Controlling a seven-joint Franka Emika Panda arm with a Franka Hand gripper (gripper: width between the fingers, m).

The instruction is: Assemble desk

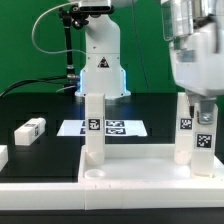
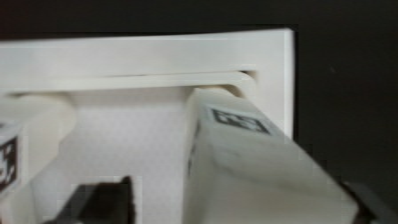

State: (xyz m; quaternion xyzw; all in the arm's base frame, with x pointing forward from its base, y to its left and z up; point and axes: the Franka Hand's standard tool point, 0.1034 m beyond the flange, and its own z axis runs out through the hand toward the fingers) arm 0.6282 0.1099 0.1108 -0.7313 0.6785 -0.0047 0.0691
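Observation:
The white desk tabletop [image 1: 130, 170] lies flat at the front of the table. Three tagged square legs stand upright on it: one at the exterior view's left [image 1: 93, 125] and two close together at its right [image 1: 185, 125] [image 1: 204, 140]. My gripper [image 1: 203, 105] hangs over the rightmost leg, its fingers down beside the leg's top. In the wrist view that leg [image 2: 249, 150] rises between the dark fingers [image 2: 107, 200], with a gap showing beside one of them. My gripper [image 2: 231, 205] is partly open. The tabletop's raised rim [image 2: 160, 55] runs behind the leg.
A loose tagged leg [image 1: 30, 130] lies on the black table at the exterior view's left, and another white piece [image 1: 3, 157] shows at that edge. The marker board [image 1: 112, 127] lies behind the tabletop, before the arm's base [image 1: 100, 60]. A low white rail [image 1: 40, 192] runs along the front.

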